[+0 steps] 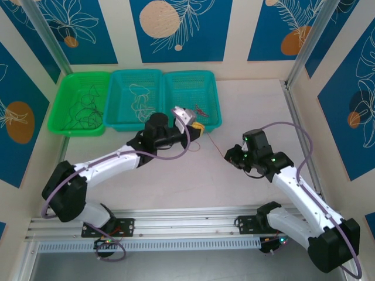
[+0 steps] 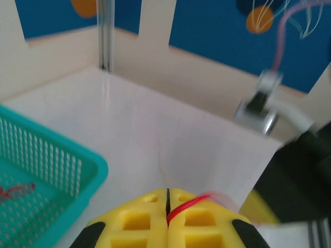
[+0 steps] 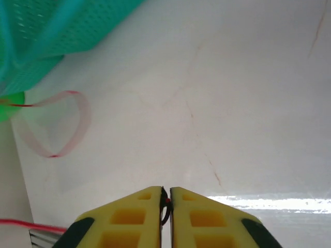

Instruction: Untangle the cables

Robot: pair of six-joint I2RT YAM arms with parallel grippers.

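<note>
The red cable (image 1: pixel 215 146) stretches thin across the table between my two grippers. My left gripper (image 1: pixel 200 129) is at the front rim of the right-hand teal basket (image 1: pixel 212 99). In the left wrist view its yellow fingers (image 2: pixel 139 219) are shut on the red cable (image 2: pixel 192 203), which leaves the jaws to the right. My right gripper (image 1: pixel 232 157) is right of the table's middle. In its wrist view the right gripper (image 3: pixel 166 199) shows a thin slit with a bit of red cable pinched in it. A blurred red cable loop (image 3: pixel 77 116) lies ahead on the left.
A green basket (image 1: pixel 66 93) at the back left holds the black cable (image 1: pixel 82 111). The middle teal basket (image 1: pixel 117 88) holds the white cable (image 1: pixel 139 99). A piece of red cable (image 1: pixel 199 109) lies in the right-hand basket. Aluminium posts and walls bound the table.
</note>
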